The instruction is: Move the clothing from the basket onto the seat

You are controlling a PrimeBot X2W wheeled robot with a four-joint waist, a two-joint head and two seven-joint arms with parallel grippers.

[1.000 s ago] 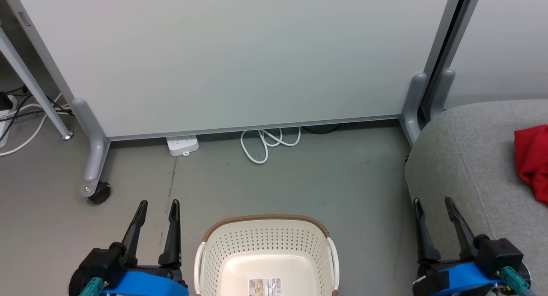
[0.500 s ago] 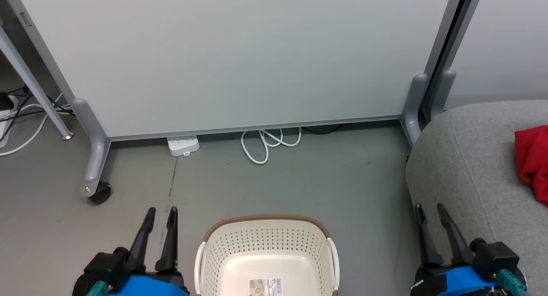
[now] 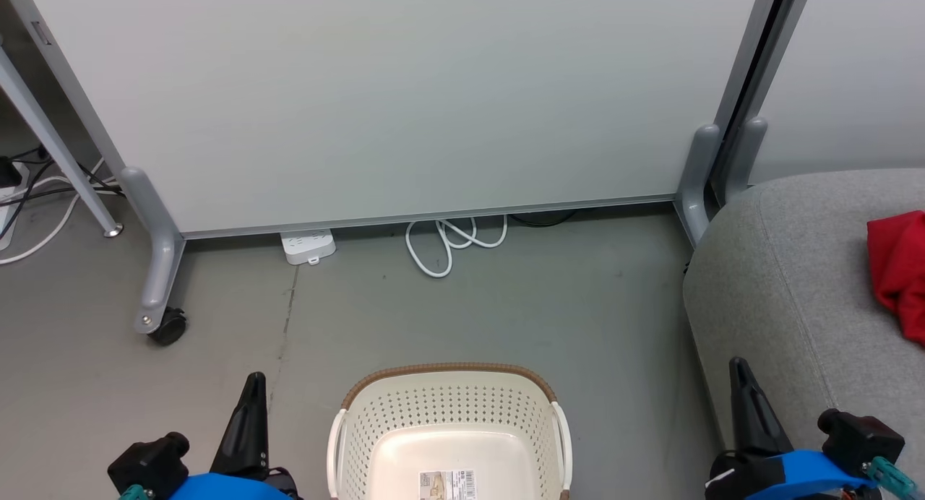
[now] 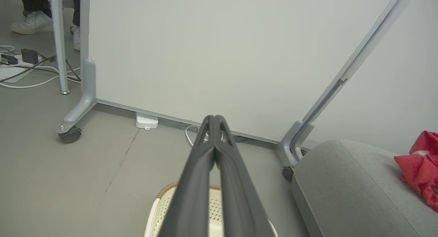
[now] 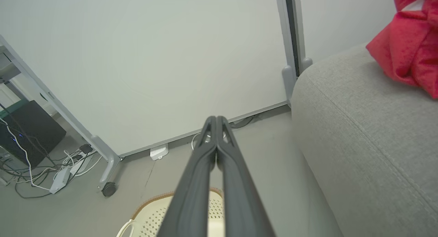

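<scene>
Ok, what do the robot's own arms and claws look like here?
Both match: the left claw and right claw have long, tapering matte black fingers on black blocky mounts, with bright blue wrist wraps and a teal connector at each outer edge.

Setting: an office-type test room. Indicators:

- Mobile partition panels (image 3: 405,95) stand in grey metal frames, with one foot on a castor (image 3: 168,326).
- The floor (image 3: 506,312) is bare, grey and sealed.
- A white power strip (image 3: 308,246) and a coiled white cable (image 3: 452,243) lie along the panel base.
- A slanted metal furniture leg (image 3: 58,143) stands on the floor.
- A black equipment case (image 5: 27,131) sits beside tangled leads (image 5: 70,160).
- A grey upholstered seat (image 3: 795,269) stands beside the partition frame.
</scene>
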